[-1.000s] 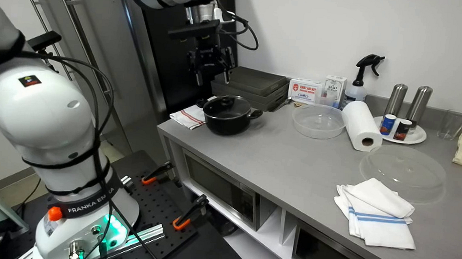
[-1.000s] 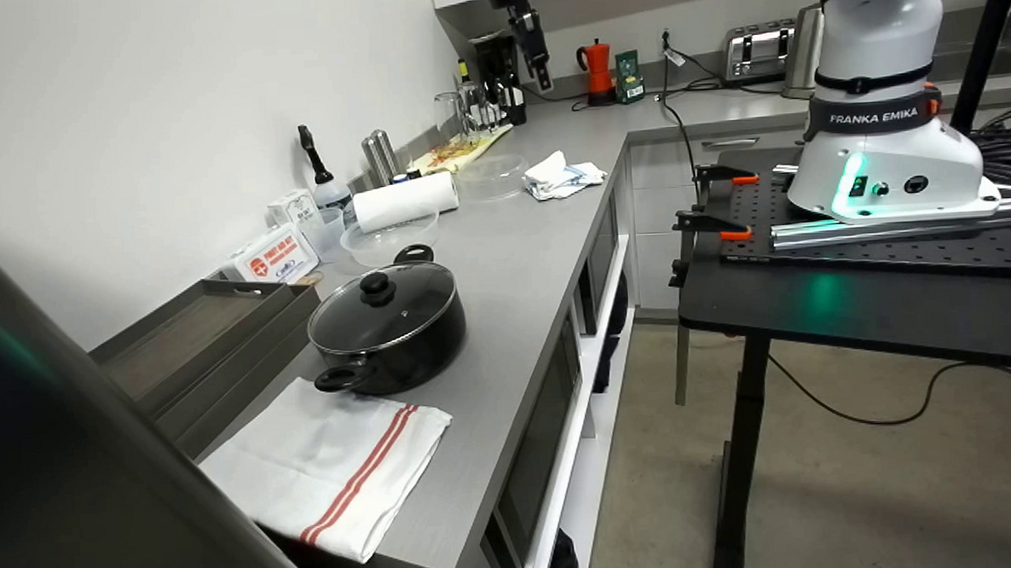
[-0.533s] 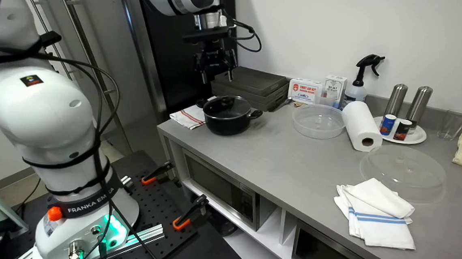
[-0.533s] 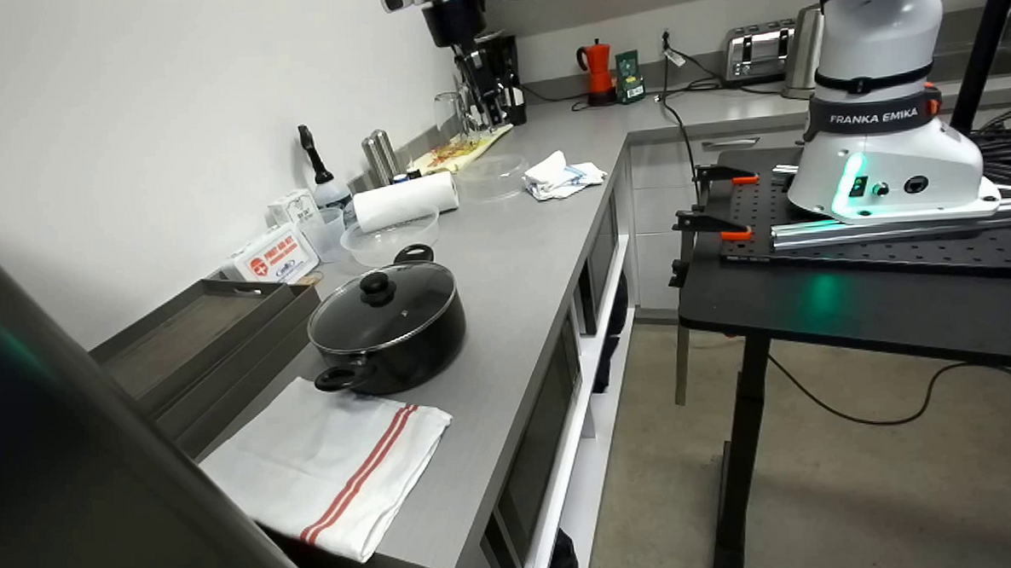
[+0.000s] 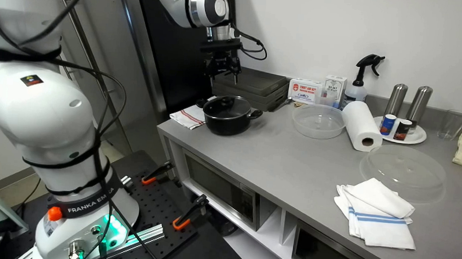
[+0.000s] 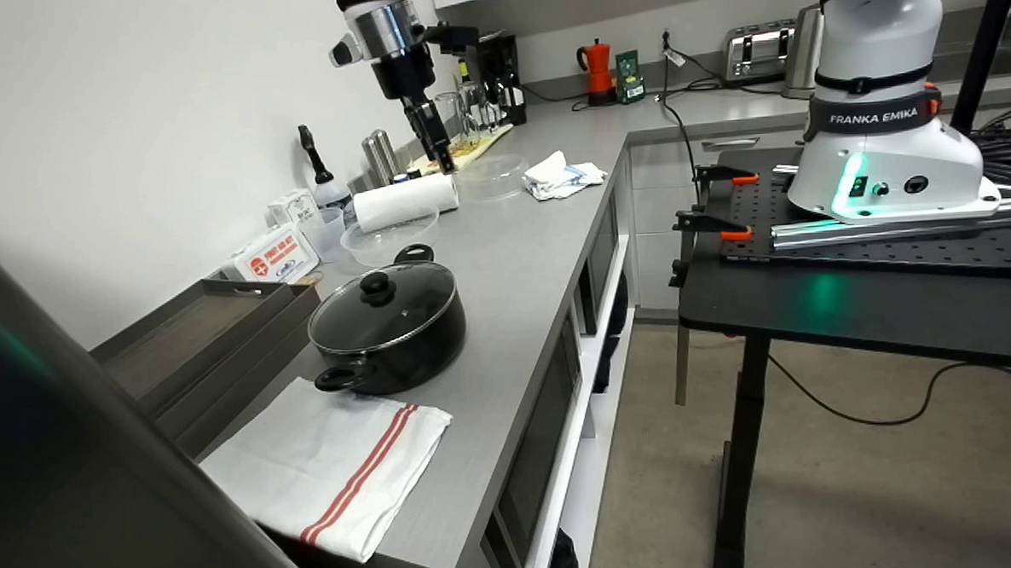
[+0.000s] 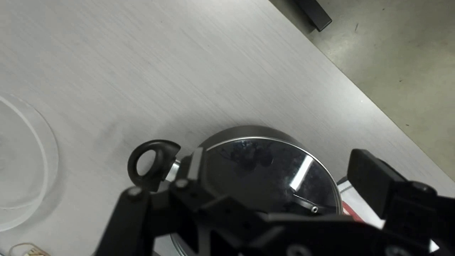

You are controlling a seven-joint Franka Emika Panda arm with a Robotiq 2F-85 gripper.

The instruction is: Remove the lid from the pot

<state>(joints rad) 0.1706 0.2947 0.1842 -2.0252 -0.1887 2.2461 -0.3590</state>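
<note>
Jaws hang spread apart above the black two-handled pot; the black-knobbed glass lid sits on the pot, a red-striped dish towel beside the pot on the tabletop.

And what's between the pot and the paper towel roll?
A clear round dish sits between the pot and the paper towel roll; both exterior views show it.

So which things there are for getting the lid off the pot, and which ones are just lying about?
For the job:
the black pot
its glass lid, sitting on top
the robot's gripper, open, not touching the lid

Just lying about:
the paper towel roll
the clear dish
the spray bottle
the first aid box
the red-striped towel
the blue-striped towel
</note>
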